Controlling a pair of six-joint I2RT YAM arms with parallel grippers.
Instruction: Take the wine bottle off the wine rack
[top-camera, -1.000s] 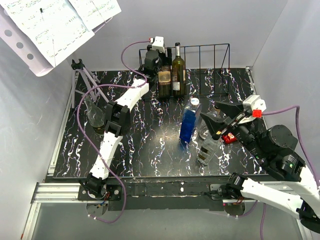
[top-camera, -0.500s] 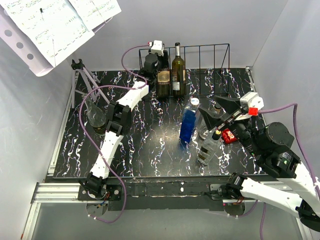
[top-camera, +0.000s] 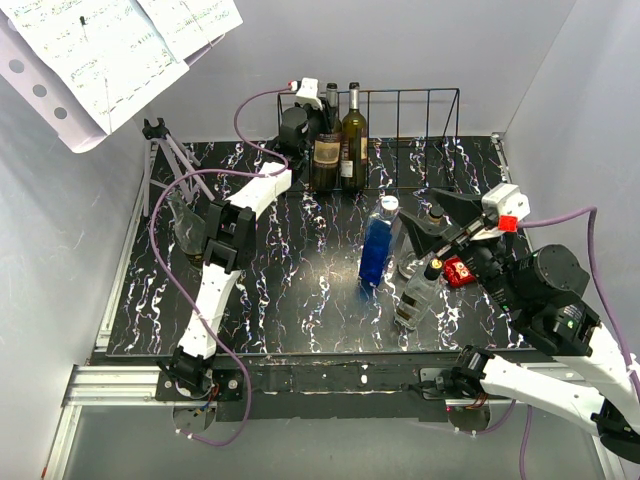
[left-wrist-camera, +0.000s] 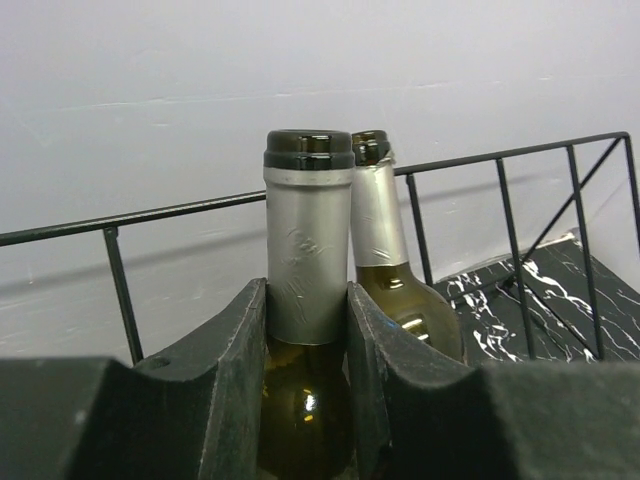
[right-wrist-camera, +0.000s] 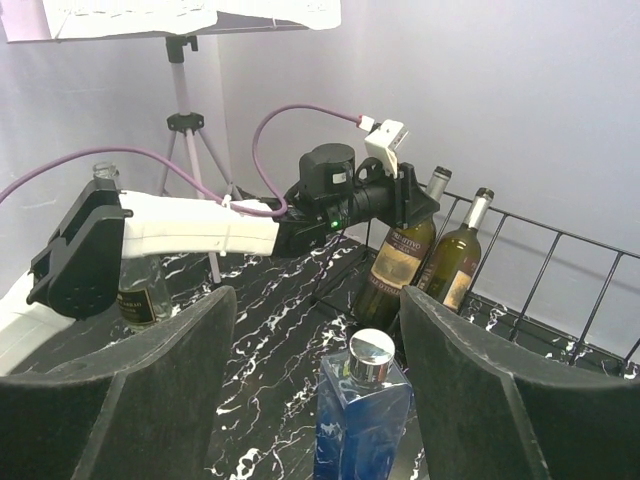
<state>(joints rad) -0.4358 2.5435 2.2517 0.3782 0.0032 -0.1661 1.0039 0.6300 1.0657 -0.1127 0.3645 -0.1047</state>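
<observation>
Here the dark olive glass wine bottle with the silver foil neck (left-wrist-camera: 308, 250) stands upright at the left end of the long, low black wire wine rack (left-wrist-camera: 500, 157), close to the back wall. Our left hand (left-wrist-camera: 306, 295) is clamped on that neck, one black finger pressed to each side of the foil. Whether the bottle's base rests on the rack floor we cannot tell. Just beside it, on its right in the top view, a second green glass bottle with pale foil (left-wrist-camera: 378, 225) also stands inside the rack. Nearer to us, on the black white-veined table (top-camera: 300, 280), a blue square bottle with a silver cap (top-camera: 377, 245) and a clear glass bottle (top-camera: 415, 295) stand close together. Our right hand (top-camera: 423, 212) hovers by them, fingers spread wide and holding nothing.
</observation>
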